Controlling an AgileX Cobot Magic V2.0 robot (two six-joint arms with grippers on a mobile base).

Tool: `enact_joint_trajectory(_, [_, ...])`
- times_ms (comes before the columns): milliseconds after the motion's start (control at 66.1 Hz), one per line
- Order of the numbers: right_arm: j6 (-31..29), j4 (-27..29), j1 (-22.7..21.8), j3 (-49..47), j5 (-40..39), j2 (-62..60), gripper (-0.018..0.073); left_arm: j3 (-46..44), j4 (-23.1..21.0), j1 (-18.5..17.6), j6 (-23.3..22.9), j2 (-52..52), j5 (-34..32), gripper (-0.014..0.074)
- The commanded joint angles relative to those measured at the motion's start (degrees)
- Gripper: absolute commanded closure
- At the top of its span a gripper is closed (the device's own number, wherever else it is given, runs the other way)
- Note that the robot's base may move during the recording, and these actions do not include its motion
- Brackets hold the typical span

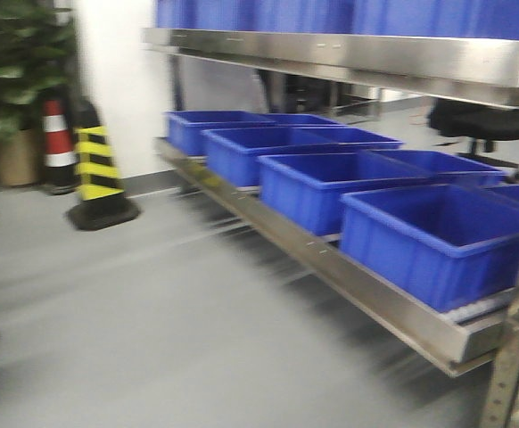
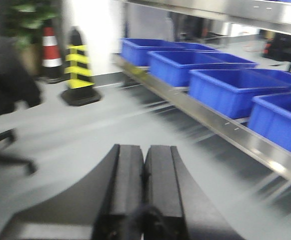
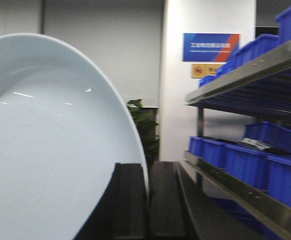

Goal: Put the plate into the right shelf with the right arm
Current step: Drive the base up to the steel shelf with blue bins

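So the pickup part looks done: the right tool (image 3: 146, 200) is clamped narrow on the rim of the plate (image 3: 50, 150), which is up in the air and fills the left half of the right wrist view. Nothing's on the shelf (image 1: 331, 259) yet. It sits well off to the side with its rows of blue bins (image 1: 420, 241), so I'd say the whole approach and set-down is left to do. The plate stands on edge, nearly upright, with the hollow face turned to the left of that view. Being round, it has no real long axis, but its flat plane runs in line with the fingers. The left tool (image 2: 144, 175) is pressed shut on nothing. The front and left wrist views are pretty blurry.
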Motion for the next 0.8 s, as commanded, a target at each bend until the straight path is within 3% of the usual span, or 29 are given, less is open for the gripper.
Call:
enact_joint_trajectory(0, [-0.3, 0.4, -0.2, -1.5, -4.6, 1.1, 0.0503, 0.5, -0.2, 0.0, -0.2, -0.3, -4.9, 0.0643])
enact_joint_trajectory(787, [-0.3, 0.4, -0.2, -1.5, -4.5, 1.1, 0.0503, 0.5, -0.2, 0.0, -0.2, -0.3, -4.9, 0.0643])
